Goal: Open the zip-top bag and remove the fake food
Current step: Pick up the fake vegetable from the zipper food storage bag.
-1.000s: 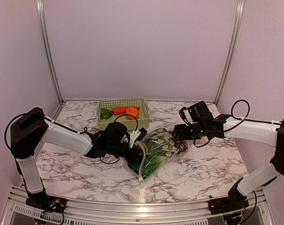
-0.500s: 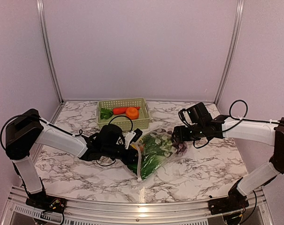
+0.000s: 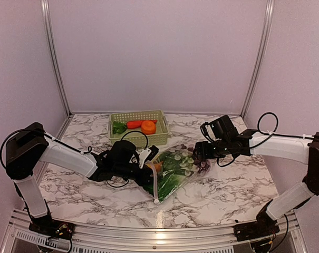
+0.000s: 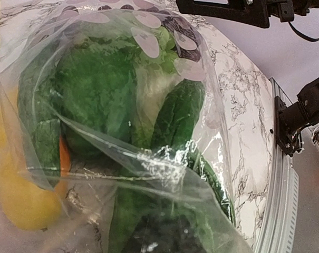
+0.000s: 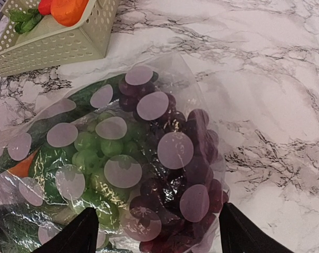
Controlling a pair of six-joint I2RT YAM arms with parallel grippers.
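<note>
The zip-top bag [image 3: 175, 171] lies mid-table, its white zip strip on the near left edge. Fake food fills it: green leafy pieces [image 4: 96, 100], a yellow piece [image 4: 17, 195], green grapes [image 5: 96, 153] and a purple grape bunch [image 5: 196, 158]. My left gripper [image 3: 147, 164] sits at the bag's left end, its jaws hidden by crinkled plastic. In the left wrist view the bag [image 4: 148, 158] covers most of the frame. My right gripper [image 5: 157, 211] is open over the bag's far right end, one finger on each side of the purple grapes.
A pale green lattice basket [image 3: 138, 138] stands behind the bag and holds a carrot [image 3: 134, 124], an orange [image 3: 148, 126] and a green leafy piece [image 3: 118, 127]. The metal frame rail [image 4: 278, 174] runs along the table's near edge.
My left arm has drawn back slightly to the left, and the bag's left end has shifted with it. An orange piece now shows by the zip strip. The right gripper has barely moved.
</note>
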